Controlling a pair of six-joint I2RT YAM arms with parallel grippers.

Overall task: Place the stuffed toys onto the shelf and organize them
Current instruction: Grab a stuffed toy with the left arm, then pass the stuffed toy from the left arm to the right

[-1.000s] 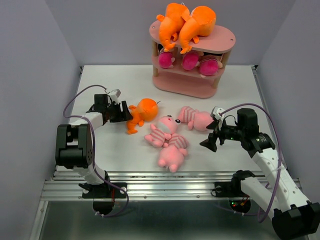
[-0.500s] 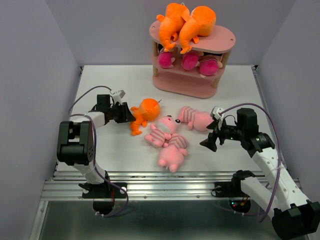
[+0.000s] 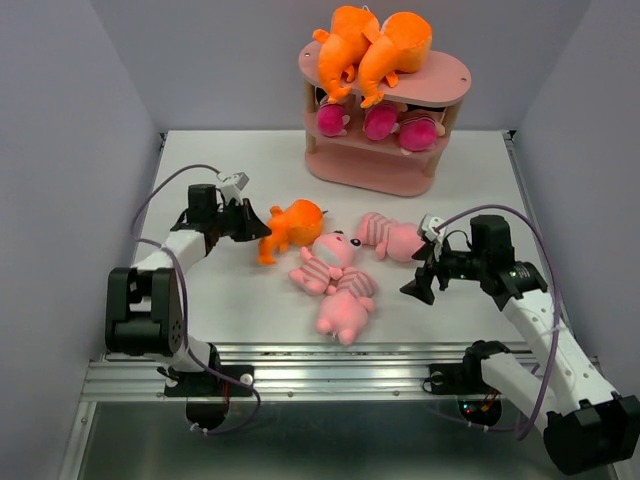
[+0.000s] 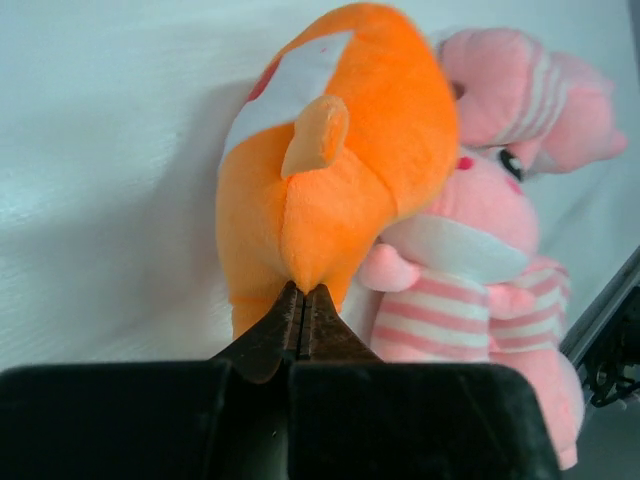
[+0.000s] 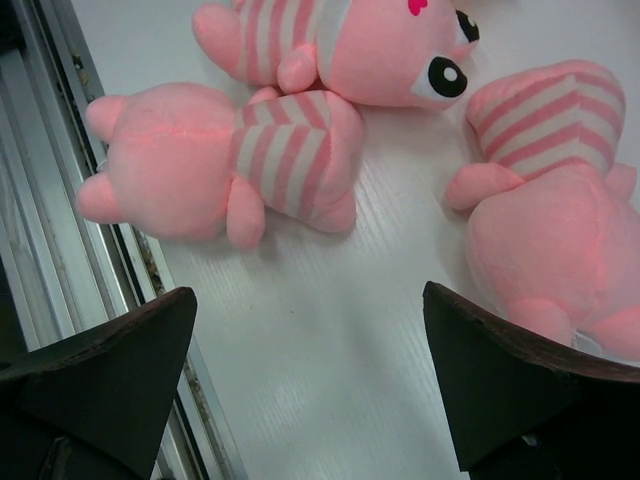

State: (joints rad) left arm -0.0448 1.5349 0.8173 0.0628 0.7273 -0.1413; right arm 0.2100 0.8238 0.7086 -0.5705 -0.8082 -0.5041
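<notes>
Left gripper (image 3: pixel 257 226), apart a second ago, now clamps the orange monster (image 3: pixel 292 222) by its lower body; I note the shelf (image 3: pixel 375 180) lies upper right.

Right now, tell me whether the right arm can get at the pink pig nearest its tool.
Probably yes. The right tool stands open and empty beside that pig, with only bare table between them. The left tool, shut on the orange monster, is well off to the side.
</notes>
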